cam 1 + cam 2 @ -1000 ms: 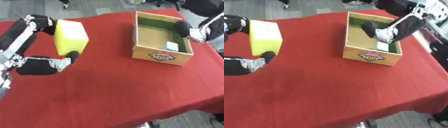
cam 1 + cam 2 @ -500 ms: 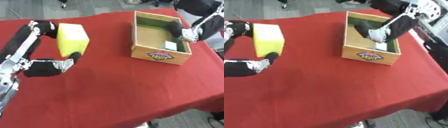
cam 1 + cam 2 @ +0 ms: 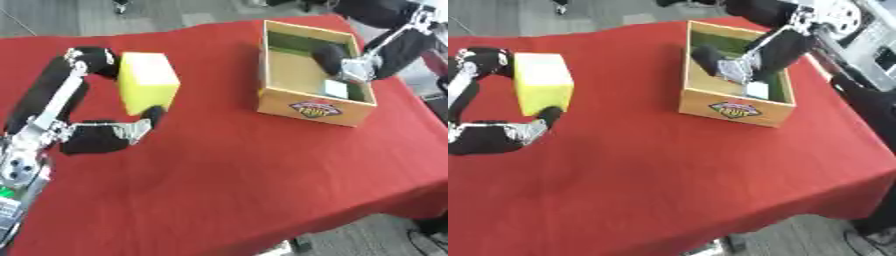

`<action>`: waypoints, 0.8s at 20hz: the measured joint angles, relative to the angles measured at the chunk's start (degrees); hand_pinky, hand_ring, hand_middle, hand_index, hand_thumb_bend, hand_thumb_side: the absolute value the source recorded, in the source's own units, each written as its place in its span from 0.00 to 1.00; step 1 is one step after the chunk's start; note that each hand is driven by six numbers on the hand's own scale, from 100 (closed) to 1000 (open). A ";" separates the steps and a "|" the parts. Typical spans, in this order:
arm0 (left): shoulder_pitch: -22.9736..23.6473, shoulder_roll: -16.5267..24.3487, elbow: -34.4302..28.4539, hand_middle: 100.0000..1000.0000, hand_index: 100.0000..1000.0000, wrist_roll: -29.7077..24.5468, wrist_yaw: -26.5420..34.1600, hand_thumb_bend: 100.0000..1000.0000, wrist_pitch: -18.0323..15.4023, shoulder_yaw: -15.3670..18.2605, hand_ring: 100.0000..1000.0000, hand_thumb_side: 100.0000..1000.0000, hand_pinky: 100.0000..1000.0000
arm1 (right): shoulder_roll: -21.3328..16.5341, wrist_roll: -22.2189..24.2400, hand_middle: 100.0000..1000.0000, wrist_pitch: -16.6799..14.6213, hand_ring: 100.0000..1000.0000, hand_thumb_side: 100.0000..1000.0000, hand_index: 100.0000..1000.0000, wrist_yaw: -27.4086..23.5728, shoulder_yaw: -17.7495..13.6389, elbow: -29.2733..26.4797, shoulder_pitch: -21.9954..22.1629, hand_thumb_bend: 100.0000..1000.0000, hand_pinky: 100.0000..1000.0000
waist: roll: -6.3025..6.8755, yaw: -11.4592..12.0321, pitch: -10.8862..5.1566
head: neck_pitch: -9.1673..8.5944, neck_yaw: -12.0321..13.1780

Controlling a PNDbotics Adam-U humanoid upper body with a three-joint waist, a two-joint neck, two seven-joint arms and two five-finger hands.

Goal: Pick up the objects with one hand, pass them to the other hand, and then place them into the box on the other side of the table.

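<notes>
The left robot hand (image 3: 144, 122) has its fingers at the upper left and lower right of the bright yellow rectangular foam block (image 3: 146, 88), which sits at the left side of the red cloth-covered surface (image 3: 227, 165), well apart from the box, so this looks like the pick-up step of the handover. Over on the right, the right robot hand (image 3: 710, 59) hangs over the open brown cardboard box (image 3: 732, 107), with a small pale item (image 3: 756, 90) lying on its floor; its fingers I cannot tell apart. The right eye view shows more of that right arm; the left eye view shows the left arm's full bend.
</notes>
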 measured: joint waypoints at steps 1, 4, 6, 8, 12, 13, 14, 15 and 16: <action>-0.01 -0.32 0.26 0.44 0.43 0.06 -0.38 0.00 -0.45 -0.01 0.54 0.16 0.67 | 0.00 0.08 0.95 -0.08 1.00 0.10 1.00 0.34 -0.07 -0.33 0.88 0.00 0.96 | 0.00 0.14 0.00 | 0.00 -0.08; -0.05 -1.41 1.17 0.44 0.43 0.13 -1.32 0.00 -1.73 -0.18 0.54 0.16 0.67 | -0.05 0.46 0.95 -0.44 1.00 0.11 1.00 1.67 -0.44 -0.95 2.26 0.00 0.96 | -0.04 0.54 -0.04 | 0.30 -0.72; -0.07 -2.16 1.77 0.44 0.43 0.16 -1.91 0.00 -2.49 -0.38 0.54 0.15 0.67 | -0.09 1.01 0.96 -0.55 1.00 0.11 1.00 2.63 -0.60 -1.17 2.59 0.00 0.96 | -0.05 0.75 -0.05 | 0.49 -1.07; -0.14 -2.75 2.25 0.44 0.43 0.19 -2.52 0.00 -3.13 -0.46 0.54 0.15 0.67 | -0.13 1.70 0.96 -0.47 1.00 0.11 1.00 3.45 -0.65 -1.19 2.74 0.00 0.96 | -0.05 0.82 -0.05 | 0.52 -1.31; -0.18 -3.48 2.98 0.44 0.43 0.35 -3.32 0.00 -3.92 -0.70 0.54 0.15 0.67 | -0.26 2.84 0.96 -0.14 1.00 0.11 1.00 4.10 -0.65 -1.31 2.57 0.00 0.97 | 0.02 1.10 -0.05 | 0.65 -1.81; -0.20 -3.56 3.18 0.44 0.43 0.39 -3.46 0.00 -4.06 -0.71 0.54 0.15 0.67 | -0.32 3.06 0.96 -0.06 1.00 0.11 1.00 4.10 -0.65 -1.31 2.27 0.00 0.97 | 0.02 1.27 -0.05 | 0.65 -2.04; -0.25 -3.74 3.39 0.44 0.43 0.44 -3.53 0.00 -4.17 -0.72 0.54 0.15 0.67 | -0.33 3.32 0.96 0.04 1.00 0.11 1.00 4.12 -0.63 -1.33 2.02 0.00 0.97 | 0.01 1.43 -0.05 | 0.65 -2.26; -0.31 -3.96 3.54 0.44 0.43 0.49 -3.64 0.00 -4.26 -0.73 0.54 0.15 0.67 | -0.33 3.62 0.97 0.25 1.00 0.11 1.00 4.19 -0.55 -1.34 1.87 0.00 0.97 | -0.01 1.59 -0.05 | 0.65 -2.56; -0.41 -4.08 3.71 0.44 0.43 0.52 -3.75 0.00 -4.40 -0.74 0.54 0.14 0.67 | -0.31 3.94 0.97 0.54 1.00 0.11 1.00 4.38 -0.40 -1.34 1.71 0.00 0.97 | -0.01 1.75 -0.05 | 0.66 -2.89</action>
